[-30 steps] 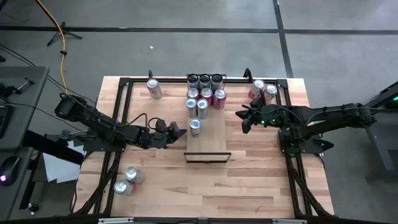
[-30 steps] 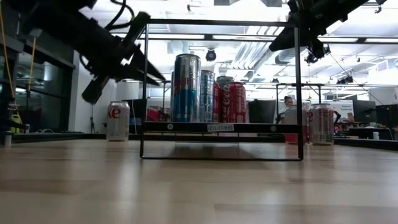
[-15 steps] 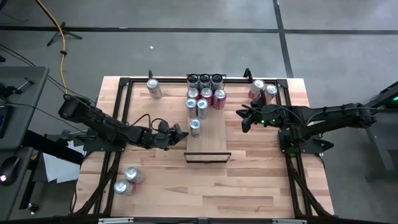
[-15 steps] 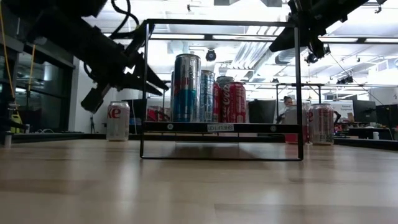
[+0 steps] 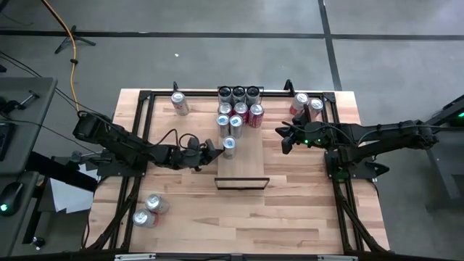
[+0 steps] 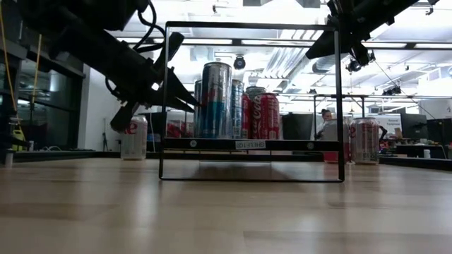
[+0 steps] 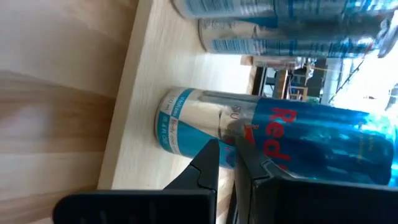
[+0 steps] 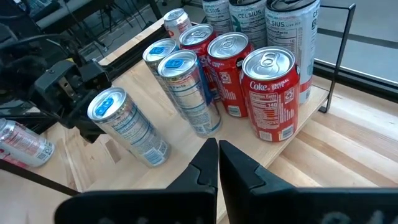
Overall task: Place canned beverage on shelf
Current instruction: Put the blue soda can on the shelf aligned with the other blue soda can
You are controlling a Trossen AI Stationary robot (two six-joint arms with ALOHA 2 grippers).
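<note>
Watch the left gripper (image 5: 211, 154) — its jaws are pressed together right beside the blue can (image 5: 228, 147) on the shelf (image 5: 243, 165), and a nudge could topple it into the cans behind.

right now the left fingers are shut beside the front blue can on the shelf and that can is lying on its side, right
Not quite. The blue can stands upright on the shelf, as the low view shows. The rest holds: the left fingers are shut, close beside it.
</note>
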